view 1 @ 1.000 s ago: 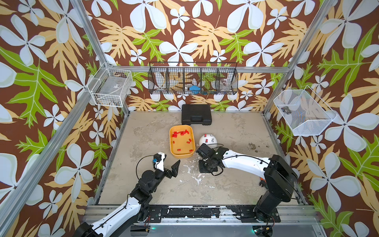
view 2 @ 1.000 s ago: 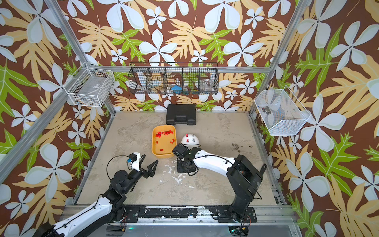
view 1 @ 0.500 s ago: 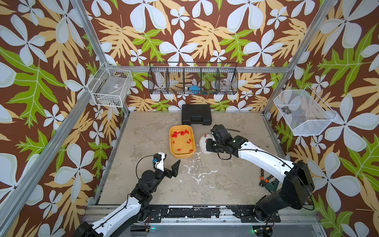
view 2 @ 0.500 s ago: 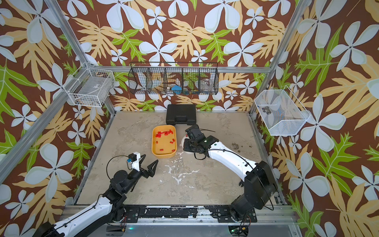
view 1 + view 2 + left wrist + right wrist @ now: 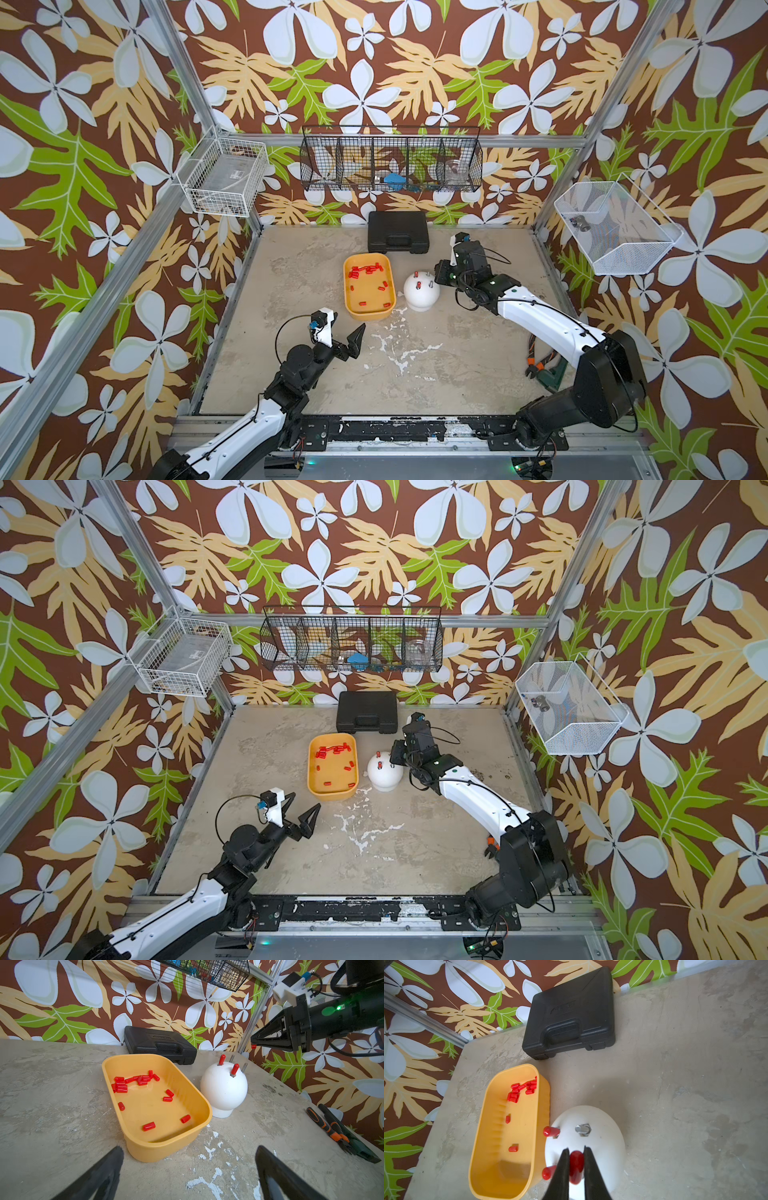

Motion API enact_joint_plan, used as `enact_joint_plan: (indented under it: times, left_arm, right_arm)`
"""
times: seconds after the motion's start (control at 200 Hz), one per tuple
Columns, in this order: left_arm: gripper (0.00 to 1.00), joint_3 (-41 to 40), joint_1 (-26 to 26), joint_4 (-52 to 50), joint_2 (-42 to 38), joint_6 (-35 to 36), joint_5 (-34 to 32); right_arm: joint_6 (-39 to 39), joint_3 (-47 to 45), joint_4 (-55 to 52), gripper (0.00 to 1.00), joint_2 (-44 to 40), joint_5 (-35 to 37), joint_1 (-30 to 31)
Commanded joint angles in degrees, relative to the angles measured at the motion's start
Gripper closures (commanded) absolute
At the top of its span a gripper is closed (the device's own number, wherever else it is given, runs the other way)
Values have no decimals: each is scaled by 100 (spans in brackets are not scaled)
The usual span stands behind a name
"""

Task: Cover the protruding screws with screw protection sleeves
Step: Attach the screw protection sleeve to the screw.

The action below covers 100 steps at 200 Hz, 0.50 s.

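Observation:
The white dome stands right of the yellow tray that holds several loose red screw protection sleeves. In the left wrist view two protruding screws wear red sleeves and two stand bare. My right gripper hovers over the dome's right side, shut on one red sleeve. One bare screw with a nut shows just beyond it; the other is hidden by my fingers. My left gripper hangs open and empty over the table in front of the tray.
A black plastic case lies at the back wall behind the tray. Orange-handled pliers lie at the right edge near my right arm's base. Wire baskets hang on the walls above the table.
My right gripper has travelled with the red sleeve from the table in front of the tray and dome to above the dome's right side. The left arm has stayed still.

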Motion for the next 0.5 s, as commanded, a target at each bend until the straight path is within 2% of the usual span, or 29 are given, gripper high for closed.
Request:
enact_joint_plan:
  times: [0.0,0.25,0.495]
  left_arm:
    - [0,-1,5,143,48,57,26]
    - [0,23,5,167,82,38,93]
    - [0,34,5,159,108,60,84]
  right_arm:
    - [-246,-155,619,85,-54,-184,-14]
    - [-231,-695,1279,85,-166,-740,-15]
    - [-475,-986,1528,84,-335,-668,-15]
